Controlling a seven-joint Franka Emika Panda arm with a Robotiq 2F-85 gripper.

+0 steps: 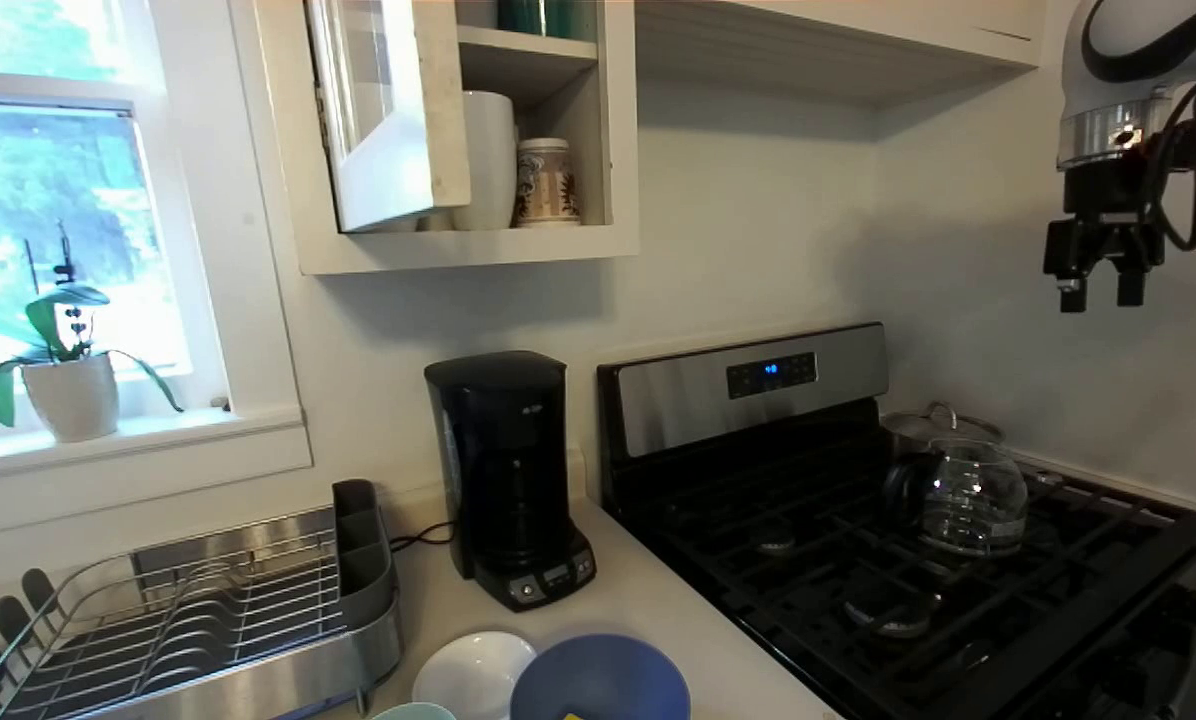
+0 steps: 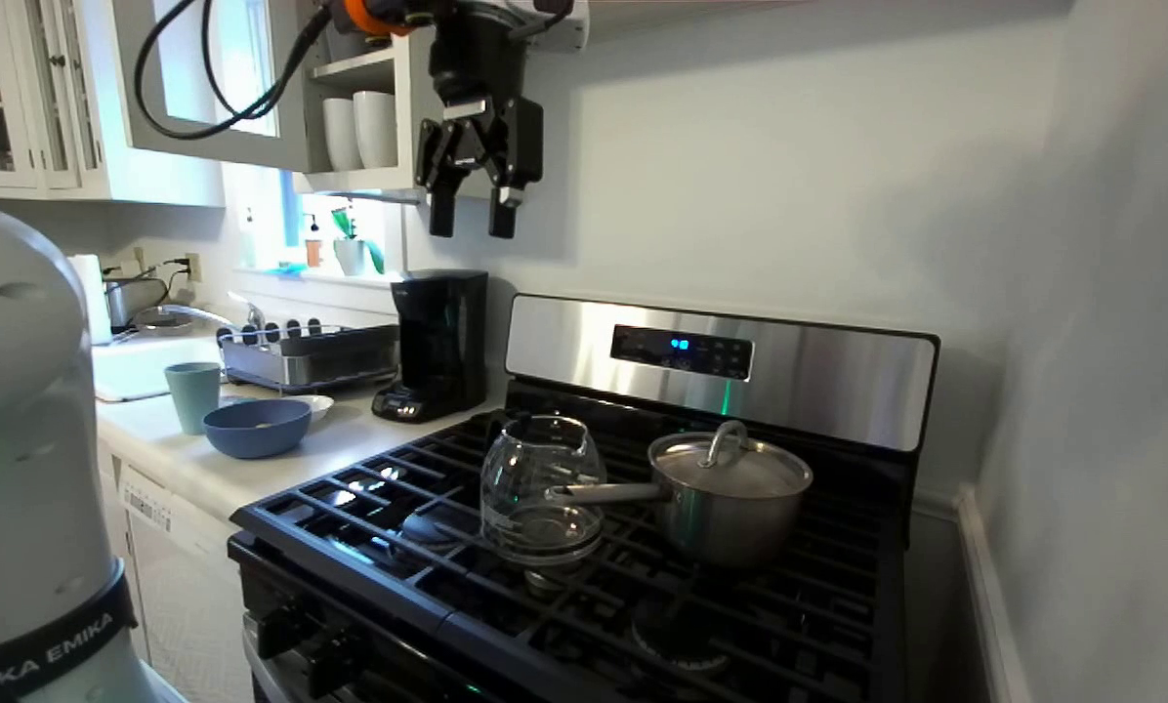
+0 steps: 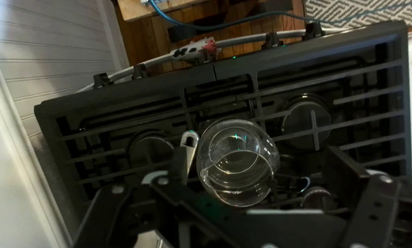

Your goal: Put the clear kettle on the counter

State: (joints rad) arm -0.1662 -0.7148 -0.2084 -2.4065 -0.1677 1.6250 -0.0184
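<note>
Kettle [image 2: 535, 474], clear glass, black handle [image 1: 903, 490]: upright on the stove [image 2: 604, 610], near its middle. Lidded pot [image 2: 735, 517]: on the stove too, closer to the back panel [image 2: 838, 381] than the kettle is; pot handle [image 2: 628, 493] reaches just beside the kettle, contact cannot be told. Gripper [image 1: 1101, 297]: high over the stove, pointing down, well apart from the kettle; its two fingers [image 2: 502, 220] stand spread, a wide gap between them. Counter [image 2: 350, 439], whitish: runs along one side of the stove. Coffee maker [image 1: 503, 460], black: on the counter, by the stove's back corner. Blue bowl [image 2: 257, 434] and white dish [image 1: 468, 665]: on the counter, near the stove. Teal cup [image 2: 193, 400]: farther from the stove than the bowl.
</note>
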